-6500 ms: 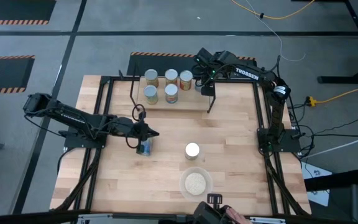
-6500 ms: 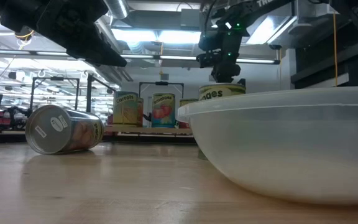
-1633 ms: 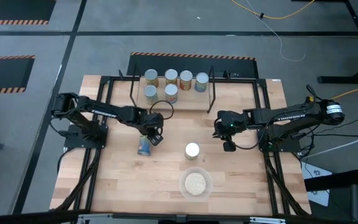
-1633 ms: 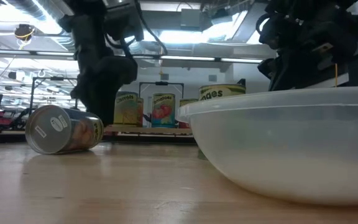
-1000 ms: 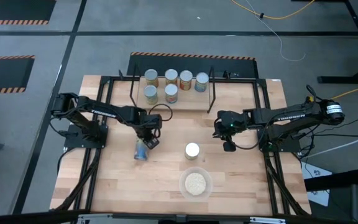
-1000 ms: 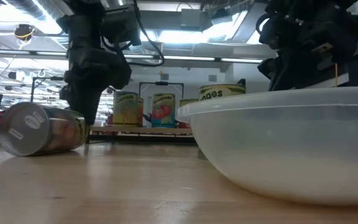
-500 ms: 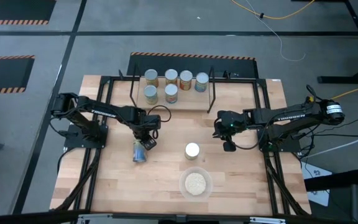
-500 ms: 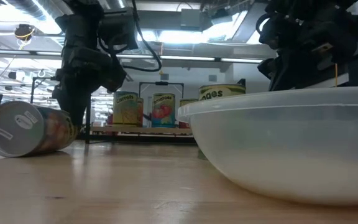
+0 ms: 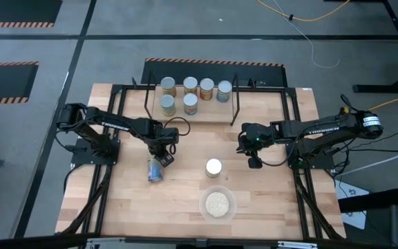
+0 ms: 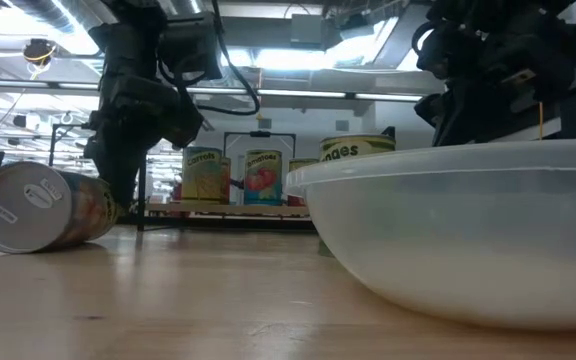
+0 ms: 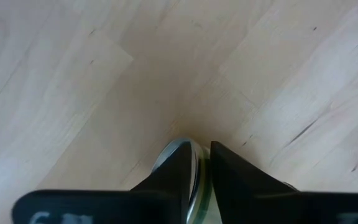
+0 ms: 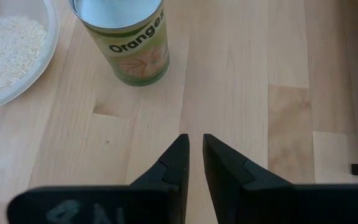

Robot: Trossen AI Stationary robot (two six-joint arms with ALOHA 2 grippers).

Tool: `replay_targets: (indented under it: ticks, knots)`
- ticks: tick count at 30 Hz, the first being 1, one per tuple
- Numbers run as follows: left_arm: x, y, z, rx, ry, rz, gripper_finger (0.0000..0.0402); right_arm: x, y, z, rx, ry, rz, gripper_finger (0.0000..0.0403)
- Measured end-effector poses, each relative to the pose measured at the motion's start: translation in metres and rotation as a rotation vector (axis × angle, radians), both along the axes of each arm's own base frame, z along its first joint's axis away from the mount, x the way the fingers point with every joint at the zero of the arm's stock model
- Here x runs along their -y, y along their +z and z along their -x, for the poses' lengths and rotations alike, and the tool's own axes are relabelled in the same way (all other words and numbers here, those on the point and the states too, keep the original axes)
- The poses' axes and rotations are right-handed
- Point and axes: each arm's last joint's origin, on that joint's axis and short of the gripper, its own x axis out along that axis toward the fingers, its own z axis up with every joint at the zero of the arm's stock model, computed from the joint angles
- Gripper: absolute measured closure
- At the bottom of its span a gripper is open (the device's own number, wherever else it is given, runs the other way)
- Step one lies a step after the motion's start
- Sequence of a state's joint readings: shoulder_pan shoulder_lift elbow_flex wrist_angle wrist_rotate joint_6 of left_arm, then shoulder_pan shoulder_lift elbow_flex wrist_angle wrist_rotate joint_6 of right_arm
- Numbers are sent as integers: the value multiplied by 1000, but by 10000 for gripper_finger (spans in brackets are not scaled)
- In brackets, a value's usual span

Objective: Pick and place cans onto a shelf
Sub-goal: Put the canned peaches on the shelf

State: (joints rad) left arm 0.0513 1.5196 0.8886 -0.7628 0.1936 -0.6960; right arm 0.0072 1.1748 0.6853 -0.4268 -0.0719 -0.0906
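Note:
A can (image 9: 155, 170) lies on its side on the table, its silver end (image 10: 23, 205) facing the near edge. My left gripper (image 9: 162, 160) is shut at the can's far end, pointing down. An upright green "Oranges" can (image 9: 214, 167) stands mid-table. My right gripper (image 9: 253, 163) is shut and empty just to its right, fingers (image 12: 194, 146) pointing toward it. Several cans (image 9: 190, 85) stand upright on the shelf (image 9: 209, 114) at the far edge. My left gripper sets its shut fingertips (image 11: 176, 174) against the rim (image 11: 180, 149) of the lying can's far end, coming from above and slanting down. The rim shows in the thin slit between the fingers; whether it is pinched I cannot tell. The can rests on its side on the table.
A clear bowl of pale grains (image 9: 217, 203) sits near the front edge, close below the upright can; it fills the low view's right (image 10: 468, 230). Black frame rails (image 9: 112, 138) run along the table's left and right sides. Bare wood lies between the arms.
My left gripper has gone a little toward the table's near-left, staying shut. The lying can has rolled before it toward the left and near edge, still on its side. My right arm has moved from the shelf to beside the upright can.

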Motion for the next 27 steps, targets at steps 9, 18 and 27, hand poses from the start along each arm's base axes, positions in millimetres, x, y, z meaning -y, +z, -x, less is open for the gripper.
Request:
replay_targets:
  ticks: [9, 18, 27]
  knots:
    - [0, 0, 0, 0, 0, 1, 389, 0, 0, 0, -1, -3, -2, 350]
    - [0, 0, 0, 0, 1, 1, 391, 0, 0, 0, 0, -2, -2, 350]
    - [-1, 0, 0, -6, 41, 49, 332, 0, 0, 0, 0, -1, -1, 350]
